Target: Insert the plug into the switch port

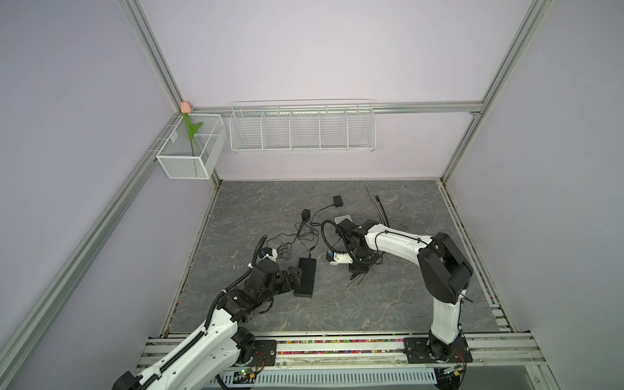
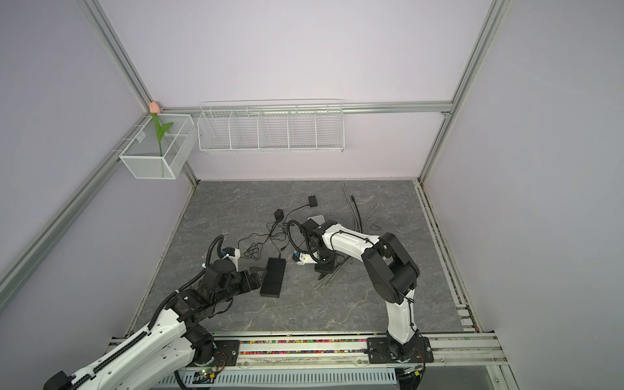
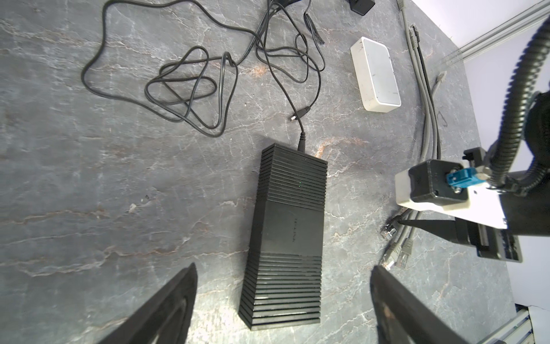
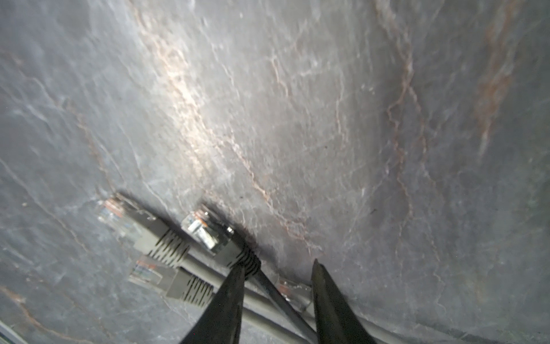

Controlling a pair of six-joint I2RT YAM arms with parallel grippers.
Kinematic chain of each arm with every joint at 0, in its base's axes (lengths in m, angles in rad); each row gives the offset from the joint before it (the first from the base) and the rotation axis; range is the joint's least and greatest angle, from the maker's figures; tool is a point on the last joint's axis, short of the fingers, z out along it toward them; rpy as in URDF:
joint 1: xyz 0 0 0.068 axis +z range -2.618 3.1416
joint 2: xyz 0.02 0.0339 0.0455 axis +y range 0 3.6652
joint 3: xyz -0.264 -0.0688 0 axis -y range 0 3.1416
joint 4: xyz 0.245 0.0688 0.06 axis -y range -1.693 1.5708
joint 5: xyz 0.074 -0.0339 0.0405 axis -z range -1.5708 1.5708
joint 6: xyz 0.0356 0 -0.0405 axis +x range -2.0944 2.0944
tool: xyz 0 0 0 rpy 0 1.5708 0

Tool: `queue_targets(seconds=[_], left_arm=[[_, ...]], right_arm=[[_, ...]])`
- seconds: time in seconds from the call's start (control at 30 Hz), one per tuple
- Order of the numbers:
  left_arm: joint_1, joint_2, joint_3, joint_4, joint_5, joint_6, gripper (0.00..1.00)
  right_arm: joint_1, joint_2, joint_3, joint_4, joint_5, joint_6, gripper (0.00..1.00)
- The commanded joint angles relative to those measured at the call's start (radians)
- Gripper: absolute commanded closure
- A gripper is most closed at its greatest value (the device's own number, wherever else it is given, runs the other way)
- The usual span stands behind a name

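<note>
Left fingers (image 3: 166,306): spread wide and empty, hanging over the end of the switch nearest the counter's front edge, one to each side, touching nothing.
Black switch (image 3: 285,238): flat on the counter (image 1: 388,314), left of the middle and toward the front edge, with a power lead (image 3: 301,140) seated in the far end. Port row not visible from any view.
Switch handling: probably a light plastic box, likely to skate on the smooth stone under a push. Worth bracing by the long sides.
Plug (image 4: 205,229): dark-booted, lying on the counter about midway between the side edges, right of the switch and apart from it. Close beside two grey-booted plugs (image 4: 140,223).
Plug handling: light. Clear head probably hard but brittle, with a thin latch tab, easy to snap. Ribbed boot probably softer, with better grip.
Hold: on the boot just behind the clear head, clear of head and latch.
Right fingers (image 4: 229,297): part-spread, tips down near the counter, astride the dark cable (image 4: 279,297) right behind the boot. One tip at the boot, nothing pinched yet.
Cable handling: probably springy, liable to twist the plug off line. Neighbouring cables close enough to get caught in the same pinch.
</note>
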Motion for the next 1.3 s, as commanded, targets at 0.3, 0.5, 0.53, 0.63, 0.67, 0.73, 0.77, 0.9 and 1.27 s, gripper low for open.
queue_targets(seconds=[0.3,0.5,0.53,0.63,0.67,0.73,0.77,0.9,1.27], left_arm=[[-0.005,-0.024,0.011,0.017,-0.074,0.03,0.1],[-0.005,-0.03,0.025,0.012,-0.089,0.033,0.1],[-0.005,-0.031,0.026,0.014,-0.092,0.034,0.1],[-0.005,-0.03,0.034,0.013,-0.094,0.038,0.11],[-0.005,-0.029,0.034,0.012,-0.094,0.038,0.1],[-0.005,-0.027,0.037,0.015,-0.095,0.043,0.11],[-0.004,-0.024,0.039,0.015,-0.096,0.043,0.11],[-0.004,-0.018,0.042,0.017,-0.1,0.05,0.11],[-0.003,0.002,0.05,0.019,-0.122,0.064,0.11]], right_arm=[[0.0,0.021,-0.045,0.006,-0.026,0.04,0.58],[0.011,-0.051,-0.096,0.051,0.008,0.051,0.55],[0.011,-0.054,-0.107,0.058,0.019,0.054,0.55],[0.011,-0.059,-0.126,0.07,0.037,0.062,0.55],[0.011,-0.059,-0.128,0.072,0.037,0.063,0.54],[0.011,-0.065,-0.128,0.079,0.04,0.065,0.54],[0.011,-0.067,-0.127,0.085,0.041,0.064,0.54],[0.009,-0.057,-0.116,0.1,0.021,0.056,0.56],[-0.009,0.056,-0.059,0.067,-0.05,0.081,0.76]])
